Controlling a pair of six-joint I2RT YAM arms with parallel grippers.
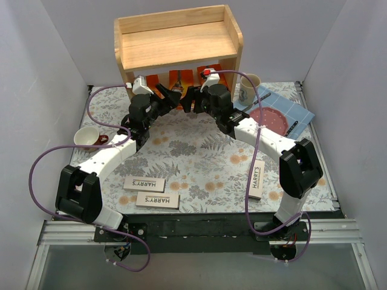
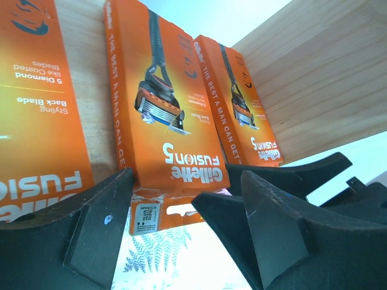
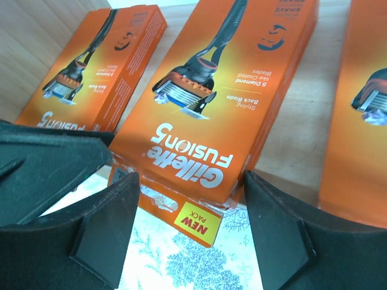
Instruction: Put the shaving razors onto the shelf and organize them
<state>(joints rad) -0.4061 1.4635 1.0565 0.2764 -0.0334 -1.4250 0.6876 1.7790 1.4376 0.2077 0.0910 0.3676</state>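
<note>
Three orange packs (image 1: 176, 78) sit side by side on the shelf (image 1: 181, 45) lower tier. The middle pack (image 3: 211, 115) has its tab end hanging past the front edge. Left fingers (image 2: 97, 223) and right fingers (image 3: 103, 235) are both spread, straddling that end and gripping nothing. Probably lining up to square it. Three white HARRY'S boxes (image 1: 144, 183) lie on the worktop (image 1: 199, 157), so roughly half done.

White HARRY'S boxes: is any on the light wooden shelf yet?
No, all three long white HARRY'S boxes lie on the floral table.
</note>
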